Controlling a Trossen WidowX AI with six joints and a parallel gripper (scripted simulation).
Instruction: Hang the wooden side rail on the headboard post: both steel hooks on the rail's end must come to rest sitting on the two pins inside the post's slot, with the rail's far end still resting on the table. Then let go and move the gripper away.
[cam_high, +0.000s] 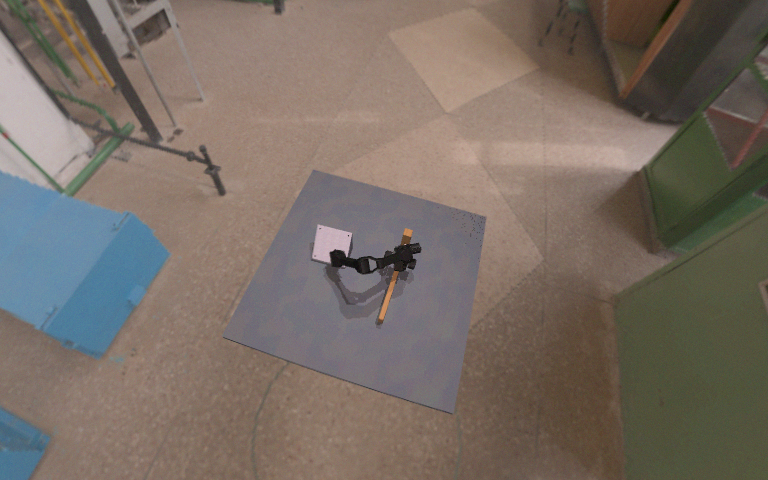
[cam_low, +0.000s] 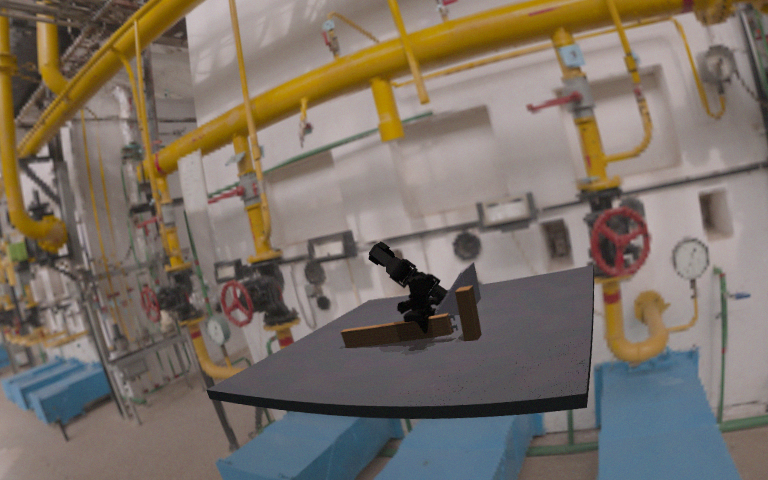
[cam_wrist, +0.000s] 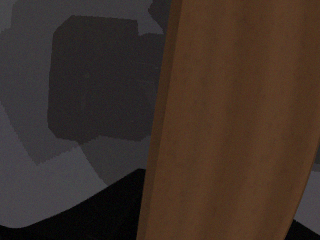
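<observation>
The wooden side rail (cam_high: 388, 297) (cam_low: 373, 335) (cam_wrist: 235, 110) is held by my gripper (cam_low: 421, 325), which is shut on it near its hook end. The rail slopes: its far end, at the left in the exterior view, is low at the table, and its hook end is raised a little above the table. The steel hooks (cam_low: 454, 323) stick out toward the headboard post (cam_high: 407, 232) (cam_low: 468, 314), with a narrow gap between. The post stands upright. Its slot and pins are not visible. The wrist view shows the rail's broad side close up.
The table (cam_high: 339, 345) (cam_low: 509, 379) carries the arm, rail and post. A pale square plate (cam_high: 332, 243), also seen edge-on as a grey panel in the exterior view (cam_low: 467, 279), is beside the arm's base, behind the post in that view.
</observation>
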